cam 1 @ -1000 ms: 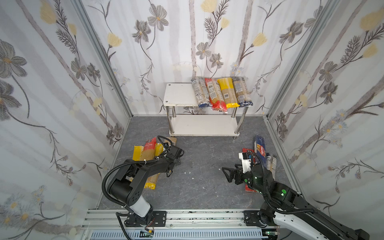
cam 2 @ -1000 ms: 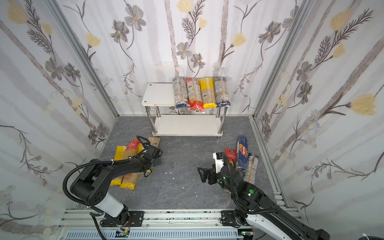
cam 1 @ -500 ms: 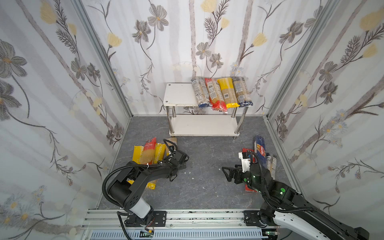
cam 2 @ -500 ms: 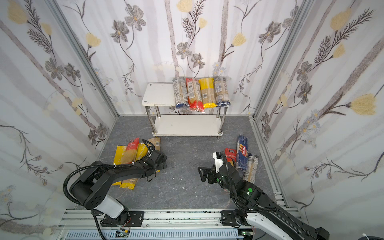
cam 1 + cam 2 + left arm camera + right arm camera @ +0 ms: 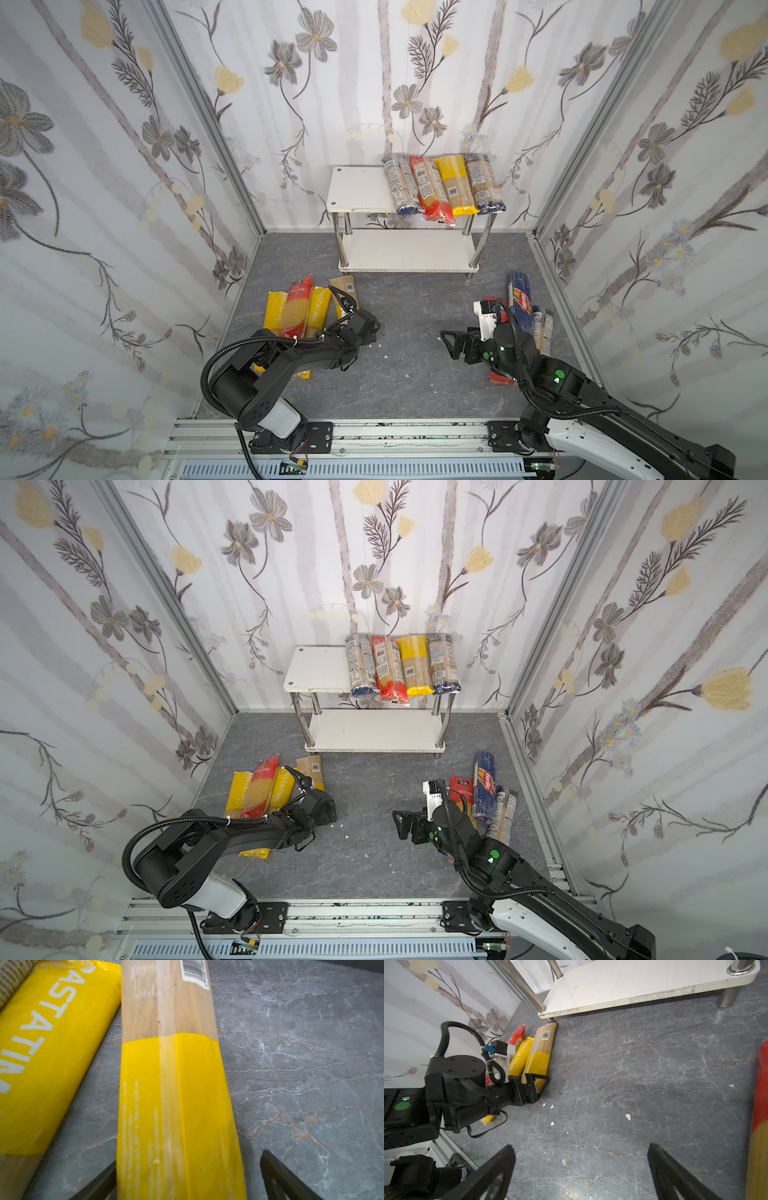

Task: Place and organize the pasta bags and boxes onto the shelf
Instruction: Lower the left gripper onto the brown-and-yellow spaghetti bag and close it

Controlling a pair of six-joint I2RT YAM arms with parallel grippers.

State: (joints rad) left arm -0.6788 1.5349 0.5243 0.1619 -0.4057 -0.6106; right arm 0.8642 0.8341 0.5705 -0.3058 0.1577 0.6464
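The shelf point(image 5: 359, 189) stands at the back wall, with several pasta bags point(image 5: 442, 187) side by side on the right of its top board; its lower board point(image 5: 633, 980) is bare. On the floor at left lie yellow and red bags point(image 5: 297, 309) and a yellow-ended pack with a barcode point(image 5: 176, 1084). My left gripper point(image 5: 188, 1161) is open and straddles that pack, one finger at its edge, the other apart. At right the dark blue Barilla box point(image 5: 521, 299) lies among red and clear bags point(image 5: 503, 812). My right gripper point(image 5: 581, 1148) hangs open over bare floor.
Small white crumbs point(image 5: 386, 356) dot the grey floor between the arms. Papered walls close in the left, back and right sides. A metal rail point(image 5: 374, 432) runs along the front. A red-ended pack point(image 5: 761, 1084) lies close beside my right gripper.
My left gripper has come off the yellow pile, moving right and toward the front, staying low over the barcode pack. The right arm has not moved.
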